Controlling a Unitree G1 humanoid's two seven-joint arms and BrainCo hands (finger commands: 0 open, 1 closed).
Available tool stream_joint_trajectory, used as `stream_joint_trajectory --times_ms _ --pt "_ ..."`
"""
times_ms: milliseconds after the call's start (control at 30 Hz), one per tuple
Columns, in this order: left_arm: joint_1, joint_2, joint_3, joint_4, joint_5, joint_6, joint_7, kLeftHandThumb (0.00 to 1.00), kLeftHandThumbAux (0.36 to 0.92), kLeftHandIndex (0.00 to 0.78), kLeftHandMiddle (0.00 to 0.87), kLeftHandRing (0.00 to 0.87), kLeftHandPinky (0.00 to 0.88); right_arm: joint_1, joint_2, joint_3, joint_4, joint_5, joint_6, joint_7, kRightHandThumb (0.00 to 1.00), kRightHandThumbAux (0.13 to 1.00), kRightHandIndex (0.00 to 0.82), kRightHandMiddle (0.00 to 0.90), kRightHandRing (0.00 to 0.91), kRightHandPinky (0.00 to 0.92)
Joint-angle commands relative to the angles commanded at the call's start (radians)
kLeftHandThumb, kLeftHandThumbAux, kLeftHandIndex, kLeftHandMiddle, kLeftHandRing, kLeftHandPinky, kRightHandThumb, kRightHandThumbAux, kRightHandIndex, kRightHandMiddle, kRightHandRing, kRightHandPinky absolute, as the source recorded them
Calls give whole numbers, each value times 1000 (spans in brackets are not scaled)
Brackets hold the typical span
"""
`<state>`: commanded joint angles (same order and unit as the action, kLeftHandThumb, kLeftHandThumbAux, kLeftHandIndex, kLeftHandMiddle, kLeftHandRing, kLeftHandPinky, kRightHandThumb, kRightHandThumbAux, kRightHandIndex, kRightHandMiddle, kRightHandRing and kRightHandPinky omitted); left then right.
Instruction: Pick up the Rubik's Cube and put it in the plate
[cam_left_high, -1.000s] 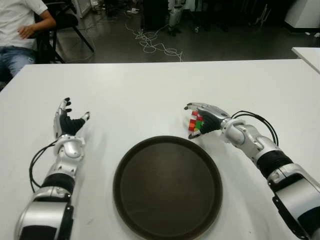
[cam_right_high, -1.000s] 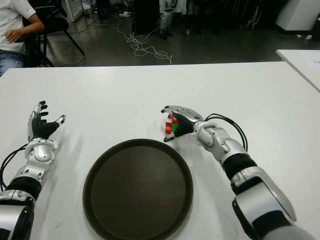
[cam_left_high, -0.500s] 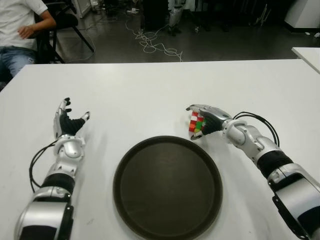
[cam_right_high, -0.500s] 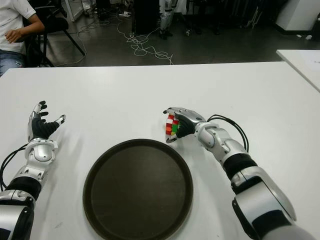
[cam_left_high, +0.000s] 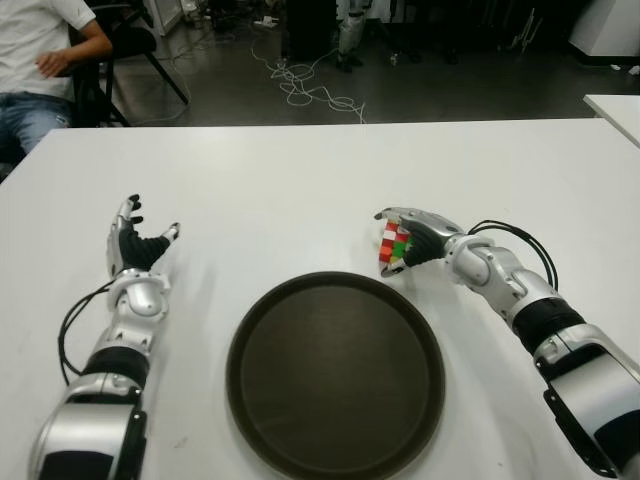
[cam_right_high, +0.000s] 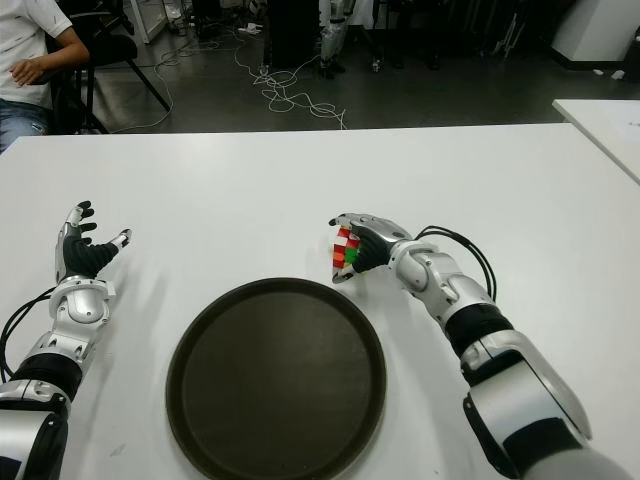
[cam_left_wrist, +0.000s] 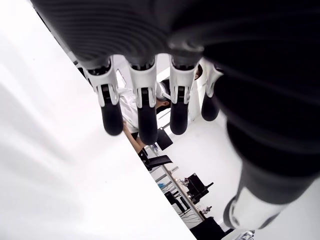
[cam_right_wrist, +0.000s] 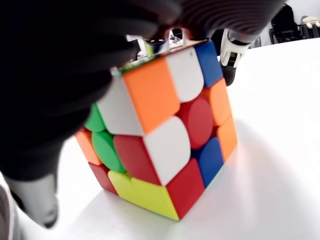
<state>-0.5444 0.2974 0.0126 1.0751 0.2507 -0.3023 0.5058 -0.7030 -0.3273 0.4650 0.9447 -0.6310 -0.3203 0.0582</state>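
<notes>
The Rubik's Cube (cam_left_high: 390, 243) is just past the far right rim of the round dark plate (cam_left_high: 335, 400), which holds nothing. My right hand (cam_left_high: 410, 243) is shut on the cube, fingers over its top and thumb beside it. In the right wrist view the cube (cam_right_wrist: 165, 145) is tilted, its lower corner at the white table (cam_right_wrist: 280, 165); I cannot tell whether it touches. My left hand (cam_left_high: 136, 240) shows at the table's left side, well left of the plate, fingers (cam_left_wrist: 142, 107) spread and holding nothing.
The white table (cam_left_high: 300, 180) runs wide behind the plate. A person (cam_left_high: 35, 60) sits on a chair beyond its far left corner. Cables (cam_left_high: 310, 90) lie on the dark floor behind. Another white table's corner (cam_left_high: 618, 108) shows at the far right.
My right hand, with the cube, has edged slightly to the right. The left hand and the plate have not moved.
</notes>
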Motion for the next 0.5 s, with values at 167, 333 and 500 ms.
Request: stream_joint_trajectory --times_ms 167,333,500 --pt "1 2 -2 0 4 -6 4 295 765 111 166 170 199 -4 -13 -1 6 -9 2 -22 0 629 0 8 4 0" --pt "0 2 -2 3 5 -6 5 308 764 112 163 172 220 -5 -27 -2 7 -9 -9 -39 0 614 0 12 8 0" --pt "-1 1 -2 5 6 2 9 302 758 109 159 169 219 1 -33 -7 10 -2 -33 -68 0 611 0 12 15 1"
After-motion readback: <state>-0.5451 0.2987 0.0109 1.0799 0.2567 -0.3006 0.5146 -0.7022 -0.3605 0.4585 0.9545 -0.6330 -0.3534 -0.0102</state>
